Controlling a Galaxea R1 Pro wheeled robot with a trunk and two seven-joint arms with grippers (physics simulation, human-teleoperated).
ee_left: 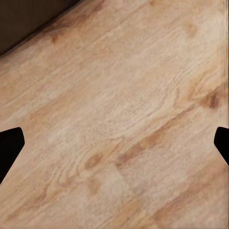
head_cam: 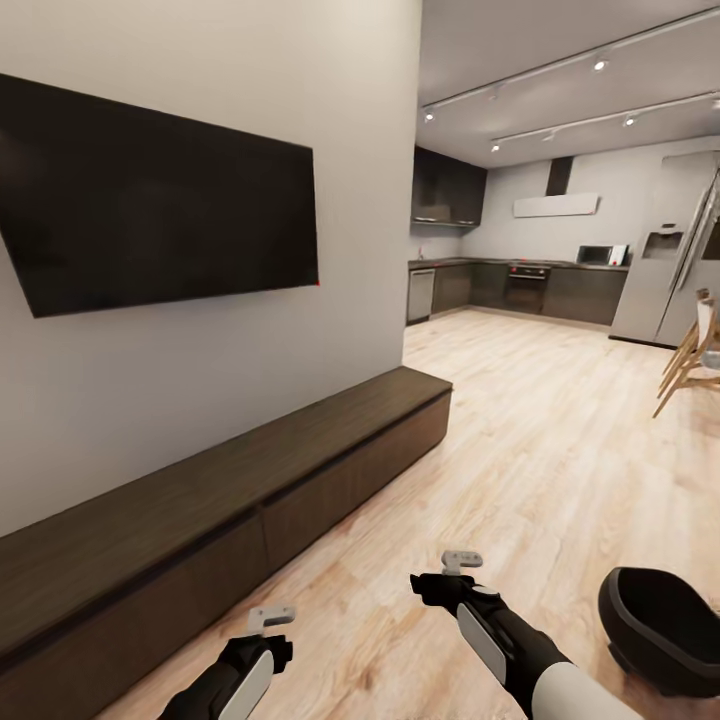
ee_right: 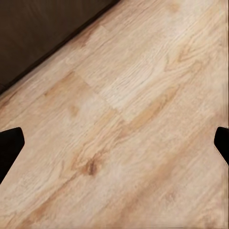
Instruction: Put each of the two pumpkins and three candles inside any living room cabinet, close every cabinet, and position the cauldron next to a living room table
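Observation:
The long, low dark-brown cabinet (head_cam: 250, 490) runs along the wall on my left, its flat drawer fronts flush and shut. Its dark edge shows in the left wrist view (ee_left: 28, 19) and in the right wrist view (ee_right: 43, 33). The glossy black cauldron (head_cam: 660, 625) sits on the floor at my lower right, mouth facing up, just right of my right arm. My left gripper (head_cam: 270, 618) (ee_left: 114, 145) and right gripper (head_cam: 462, 560) (ee_right: 114, 145) hang open over bare wood floor, holding nothing. The pumpkins, candles and table are out of view.
A large black TV (head_cam: 160, 200) hangs on the wall above the cabinet. Light wood floor (head_cam: 520, 450) stretches ahead to a dark kitchen (head_cam: 520, 285) with a steel fridge (head_cam: 665, 270). A wooden chair (head_cam: 690, 355) stands at the right edge.

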